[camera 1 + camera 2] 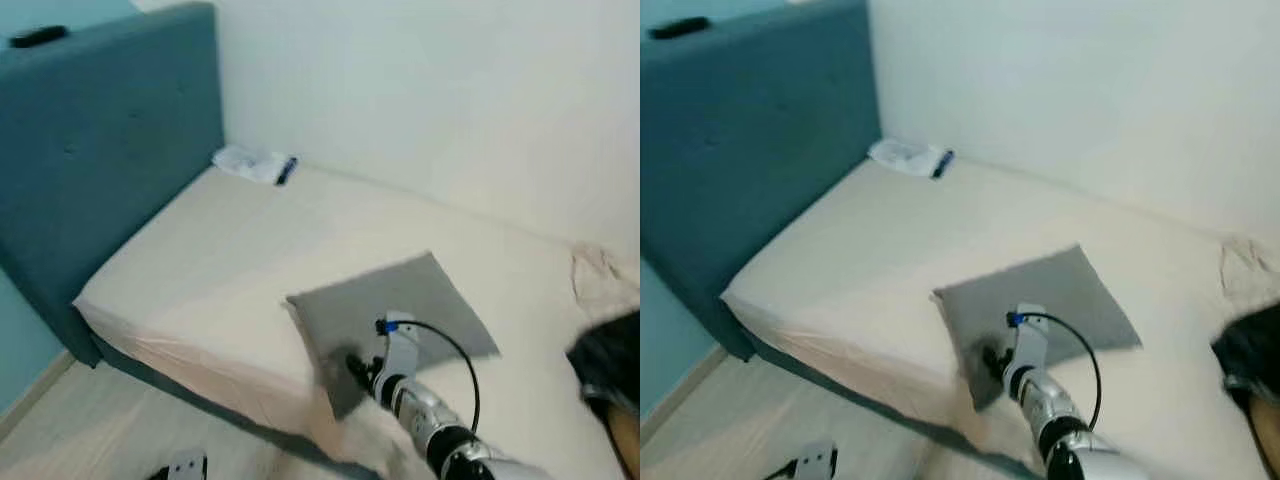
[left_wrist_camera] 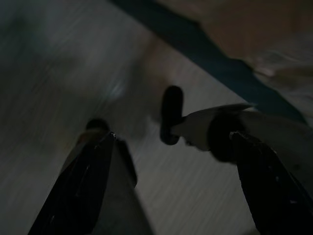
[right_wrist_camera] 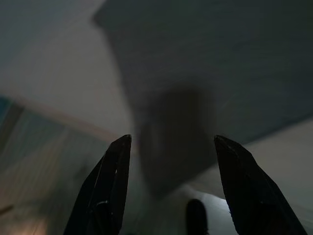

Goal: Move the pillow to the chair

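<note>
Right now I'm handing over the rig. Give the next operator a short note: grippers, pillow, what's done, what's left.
Right gripper: open, fingers spread, reaching over the near corner of the pillow; no grip yet.
Left gripper: open, hanging idle over the floor by the bed.
Pillow: grey, lying flat on the bed near its front edge, not lifted.
Done: right arm lined up on the pillow.
Left: close on the pillow, lift it, carry it to the chair and set it down.
</note>
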### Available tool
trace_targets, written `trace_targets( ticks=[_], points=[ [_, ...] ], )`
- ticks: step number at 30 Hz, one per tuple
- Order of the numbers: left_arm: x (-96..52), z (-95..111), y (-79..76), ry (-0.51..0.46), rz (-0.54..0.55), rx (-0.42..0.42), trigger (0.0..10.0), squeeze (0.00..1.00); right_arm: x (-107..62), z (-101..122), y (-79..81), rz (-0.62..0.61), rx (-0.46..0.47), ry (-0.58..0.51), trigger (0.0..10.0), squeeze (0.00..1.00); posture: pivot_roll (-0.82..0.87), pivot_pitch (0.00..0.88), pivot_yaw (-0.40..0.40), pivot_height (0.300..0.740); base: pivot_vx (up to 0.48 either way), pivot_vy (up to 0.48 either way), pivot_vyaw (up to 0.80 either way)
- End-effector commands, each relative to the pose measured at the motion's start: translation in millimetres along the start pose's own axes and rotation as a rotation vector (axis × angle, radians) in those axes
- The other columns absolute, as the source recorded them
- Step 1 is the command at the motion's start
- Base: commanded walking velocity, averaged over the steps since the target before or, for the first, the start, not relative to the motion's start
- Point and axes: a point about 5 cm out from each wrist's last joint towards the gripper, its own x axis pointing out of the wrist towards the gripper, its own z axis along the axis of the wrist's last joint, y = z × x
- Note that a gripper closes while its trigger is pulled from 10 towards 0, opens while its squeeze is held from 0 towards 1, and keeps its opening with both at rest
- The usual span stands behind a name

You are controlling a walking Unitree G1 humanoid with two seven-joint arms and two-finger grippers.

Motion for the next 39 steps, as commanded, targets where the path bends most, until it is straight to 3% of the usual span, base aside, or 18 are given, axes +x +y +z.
trace_targets(
  ticks=[1,5,19,31,34,39],
  points=[
    [-0.7,-5.1,-0.9,0.02,0.002,-0.005,10.0,0.0,-1.4,-2.9,-3.8,-0.013,0.019,0.0,10.0,0.0,0.03,0.051,-0.09,0.74,0.0,0.0,-0.74],
    [-1.0,-5.8,-0.1,0.022,0.009,-0.006,10.0,0.0,-2.6,-4.5,-6.3,-0.012,0.035,-0.006,10.0,0.0,0.02,0.05,-0.089,0.74,0.0,0.0,-0.75],
    [-4.0,-5.3,15.0,0.014,0.107,-0.002,10.0,0.0,-2.5,-5.1,-1.4,0.048,0.051,-0.023,10.0,0.0,0.03,0.037,-0.094,0.74,0.0,-0.282,0.0],
    [-3.3,-4.0,14.5,0.018,0.102,0.001,10.0,0.0,-2.6,-7.4,0.0,0.057,0.039,-0.01,10.0,0.0,0.02,0.051,-0.089,0.74,0.0,0.0,0.0],
    [-3.6,-4.3,15.4,0.021,0.113,0.029,10.0,0.0,-2.5,-7.8,0.3,0.059,0.038,-0.008,10.0,0.0,0.02,0.052,-0.089,0.74,0.0,-0.48,0.0],
    [-4.9,-4.1,20.0,0.001,0.156,-0.018,10.0,0.0,-1.3,-5.4,3.8,0.072,0.034,-0.012,10.0,0.0,0.02,0.058,-0.091,0.74,0.0,-0.288,0.0]
  ],
)
